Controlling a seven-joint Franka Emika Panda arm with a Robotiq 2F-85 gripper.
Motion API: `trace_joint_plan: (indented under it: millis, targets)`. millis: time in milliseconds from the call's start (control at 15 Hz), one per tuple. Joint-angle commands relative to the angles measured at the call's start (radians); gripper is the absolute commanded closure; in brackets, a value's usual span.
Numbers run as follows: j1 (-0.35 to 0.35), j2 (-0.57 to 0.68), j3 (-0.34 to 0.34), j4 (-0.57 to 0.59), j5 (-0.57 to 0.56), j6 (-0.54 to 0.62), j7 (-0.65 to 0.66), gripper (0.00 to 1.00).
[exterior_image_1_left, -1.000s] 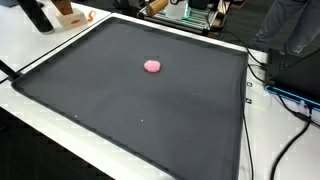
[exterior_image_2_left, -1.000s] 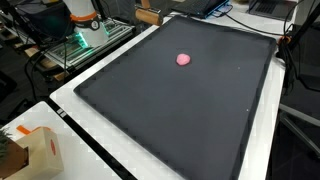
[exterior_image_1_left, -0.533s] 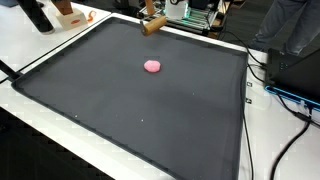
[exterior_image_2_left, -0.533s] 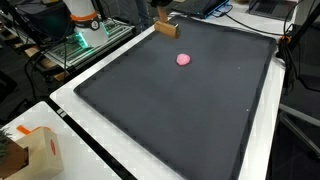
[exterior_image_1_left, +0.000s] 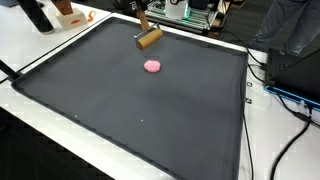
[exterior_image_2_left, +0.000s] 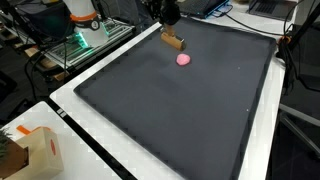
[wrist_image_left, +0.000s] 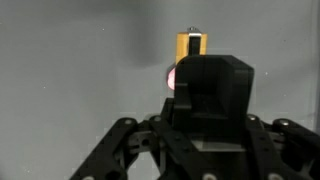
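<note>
Gripping a wooden roller (exterior_image_1_left: 149, 39) over a black mat (exterior_image_1_left: 60, 85), close to a pink lump (exterior_image_1_left: 152, 66).

Reading from the left in an exterior view, the mat runs up to the gripper (exterior_image_1_left: 144, 30). Its jaws are closed on the roller, which hangs just below them and, as far as I can tell, clear of the mat. The roller's long axis lies roughly level and slants across the jaws. The lump rests on the mat below and slightly beyond the jaws, near the roller but apart from it. In the wrist view the roller (wrist_image_left: 190, 45) shows ahead of the jaws, the lump (wrist_image_left: 172, 75) half hidden by the gripper's housing. Cables (exterior_image_1_left: 285, 95) lie well off to the right of the jaws.
</note>
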Motion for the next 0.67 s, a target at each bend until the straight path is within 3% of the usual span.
trace_joint_plan:
  millis: [0, 267, 600]
  targets:
    - [-0.012, 0.075, -0.026, 0.059, 0.076, -0.023, -0.094, 0.76]
    - [-0.034, 0.137, -0.04, 0.1, 0.149, -0.05, -0.218, 0.76]
    - [-0.073, 0.191, -0.042, 0.143, 0.164, -0.077, -0.303, 0.76]
